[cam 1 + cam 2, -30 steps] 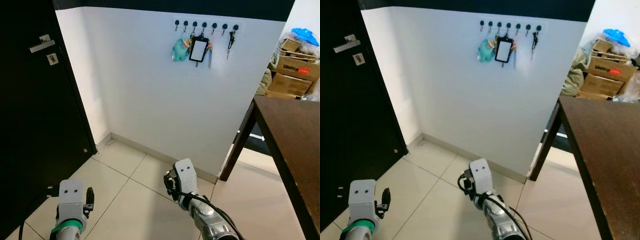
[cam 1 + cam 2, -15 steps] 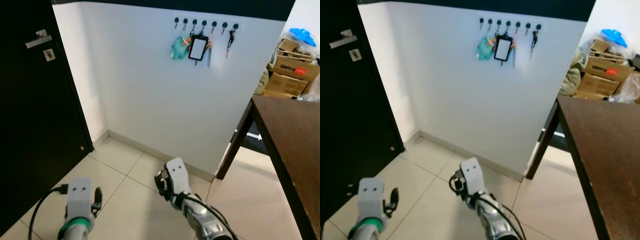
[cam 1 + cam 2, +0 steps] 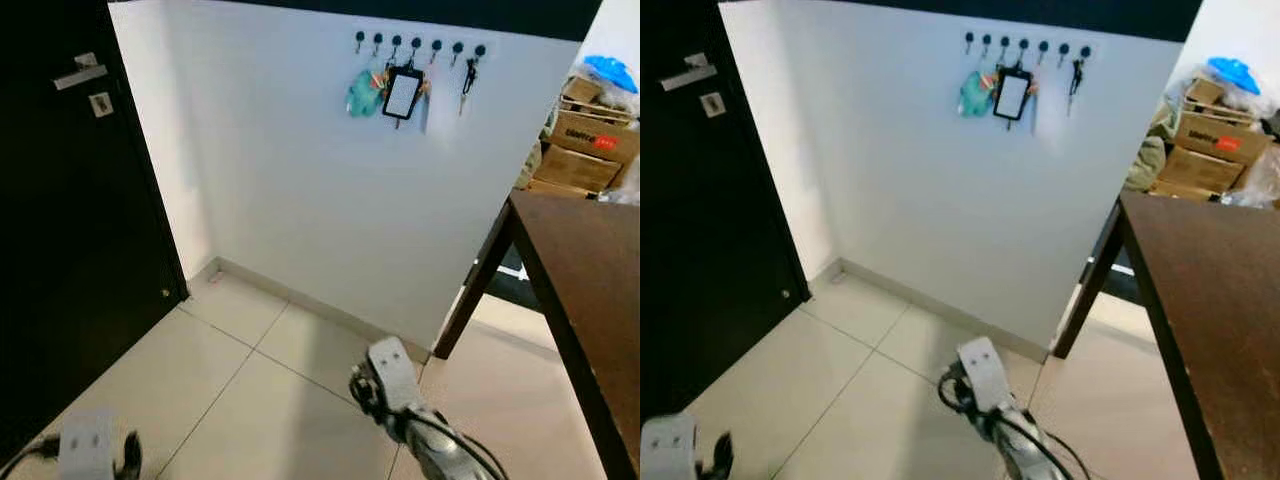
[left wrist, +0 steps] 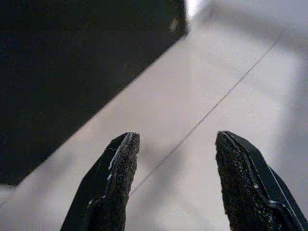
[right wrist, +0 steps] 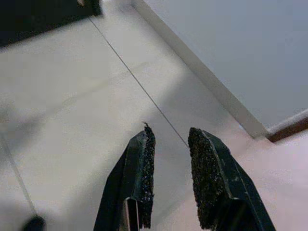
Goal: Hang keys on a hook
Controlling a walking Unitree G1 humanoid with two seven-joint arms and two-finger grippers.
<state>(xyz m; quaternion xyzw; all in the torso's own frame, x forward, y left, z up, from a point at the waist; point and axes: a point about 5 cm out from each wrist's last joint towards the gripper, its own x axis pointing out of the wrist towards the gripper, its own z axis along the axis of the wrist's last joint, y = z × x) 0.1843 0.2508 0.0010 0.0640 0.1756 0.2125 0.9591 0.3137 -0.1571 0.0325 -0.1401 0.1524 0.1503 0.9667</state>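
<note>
A row of black hooks (image 3: 418, 44) runs high along the white wall. From them hang a teal plush fob (image 3: 361, 95), a black card holder (image 3: 402, 96) and, on the last hook at the right, a dark bunch of keys (image 3: 467, 76). Both arms are low over the tiled floor, far below the hooks. My left gripper (image 4: 175, 144) is open, its fingers wide apart over bare tiles. My right gripper (image 5: 171, 134) is open by a narrow gap with nothing between the fingers; its wrist (image 3: 385, 372) is near the bottom centre.
A black door (image 3: 60, 220) with a silver handle (image 3: 80, 76) stands at the left. A dark brown table (image 3: 590, 270) fills the right side, one leg (image 3: 475, 285) near the wall. Cardboard boxes (image 3: 590, 140) are stacked behind it.
The camera has shifted slightly. My left arm has dropped toward the bottom left corner of the view. My right wrist sits a little further right and lower.
</note>
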